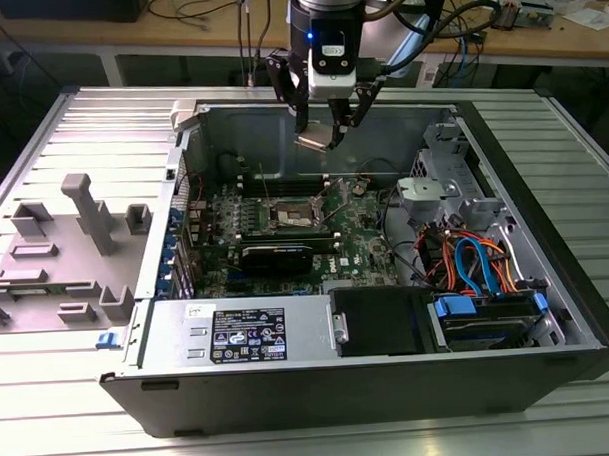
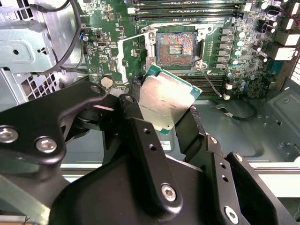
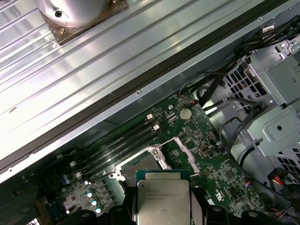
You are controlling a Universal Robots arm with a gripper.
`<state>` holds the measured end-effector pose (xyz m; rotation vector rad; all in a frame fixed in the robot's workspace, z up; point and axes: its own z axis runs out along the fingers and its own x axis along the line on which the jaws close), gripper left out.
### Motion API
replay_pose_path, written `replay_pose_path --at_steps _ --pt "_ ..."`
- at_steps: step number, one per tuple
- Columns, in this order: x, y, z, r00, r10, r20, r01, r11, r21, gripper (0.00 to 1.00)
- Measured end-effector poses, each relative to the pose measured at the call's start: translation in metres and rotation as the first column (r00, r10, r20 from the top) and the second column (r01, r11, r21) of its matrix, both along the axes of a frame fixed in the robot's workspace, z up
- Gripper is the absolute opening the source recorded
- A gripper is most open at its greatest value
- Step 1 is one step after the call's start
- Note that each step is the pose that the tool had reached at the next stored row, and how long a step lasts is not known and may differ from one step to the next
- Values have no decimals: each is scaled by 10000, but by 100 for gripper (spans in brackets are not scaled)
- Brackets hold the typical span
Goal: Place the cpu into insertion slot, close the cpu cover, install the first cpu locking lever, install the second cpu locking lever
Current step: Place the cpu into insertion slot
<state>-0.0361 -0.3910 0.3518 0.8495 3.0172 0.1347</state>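
A ribbed metal desk [image 1: 71, 136] carries the open computer case [image 1: 390, 385]. In the exterior view you see the pincer [image 1: 326, 130] hanging over the green circuit board [image 1: 365, 236], clenched on the chip [image 1: 314, 141], well above the socket [image 1: 289, 217]. In the second wrist view the chip [image 2: 164, 101] sits tilted between the black fingers [image 2: 140, 126], apart from the bare socket [image 2: 177, 47]. In the first wrist view the chip [image 3: 162, 199] shows you its silver top, with the socket [image 3: 136, 166] just beyond it, beside the memory slots [image 3: 126, 140].
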Motion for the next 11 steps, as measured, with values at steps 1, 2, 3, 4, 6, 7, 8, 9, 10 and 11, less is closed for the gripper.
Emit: replay_pose_path --at_steps 1,2,3,4,6,7,8,9,10,11 --pt "0 0 0 10000 0 0 0 10000 0 54" --pt "0 0 0 10000 -3 0 3 10000 0 54" --pt "0 0 0 10000 -32 0 32 10000 1 54" --pt "1 0 0 10000 -89 0 89 10000 0 54" --pt "0 0 0 9996 -286 0 286 9996 -1 54" --pt "0 0 0 9991 -414 0 414 9991 -1 54" --pt "0 0 -1 9987 -509 0 509 9987 0 54" --pt "0 0 -2 9981 -617 1 617 9981 1 54" --pt "0 0 -4 9977 -684 0 684 9977 0 54" --pt "-1 0 -6 9972 -747 0 747 9972 0 54"
